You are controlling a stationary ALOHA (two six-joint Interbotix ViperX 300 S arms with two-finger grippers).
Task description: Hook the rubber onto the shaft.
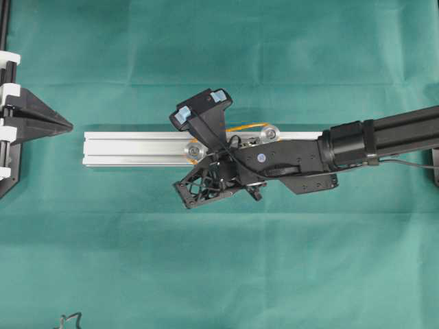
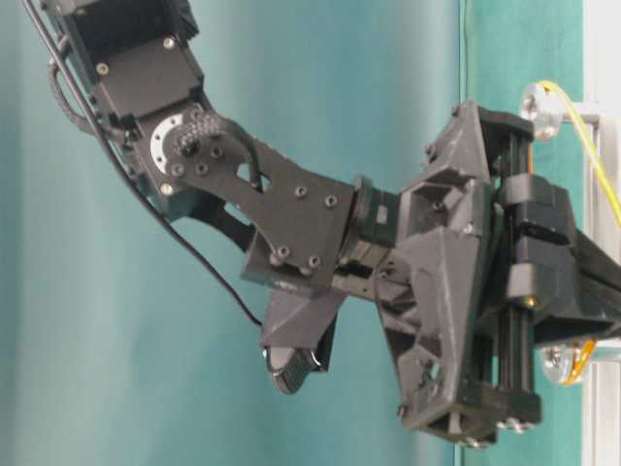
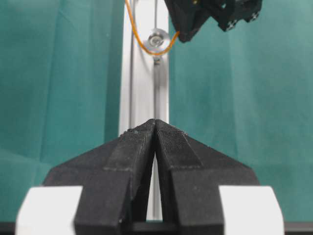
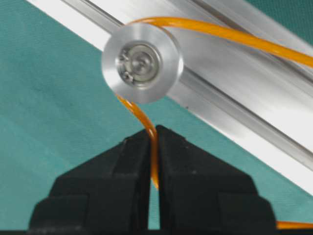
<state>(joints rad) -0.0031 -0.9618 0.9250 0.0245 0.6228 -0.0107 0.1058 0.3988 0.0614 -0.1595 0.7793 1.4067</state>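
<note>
The orange rubber (image 4: 230, 33) is looped over the top of a round silver shaft (image 4: 142, 63) on the aluminium rail (image 4: 234, 98). From there it runs down into my right gripper (image 4: 153, 131), which is shut on the strand just below the shaft. In the overhead view this shaft (image 1: 194, 149) sits mid-rail, and a second shaft (image 1: 271, 132) with the rubber (image 1: 245, 127) lies to its right. My left gripper (image 3: 155, 122) is shut and empty. It rests at the rail's left end, far from the shaft (image 3: 157, 38).
The right arm (image 1: 357, 140) reaches in from the right across the rail (image 1: 130, 147). Green cloth (image 1: 219, 260) covers the table. A black frame (image 1: 5, 103) stands at the left edge.
</note>
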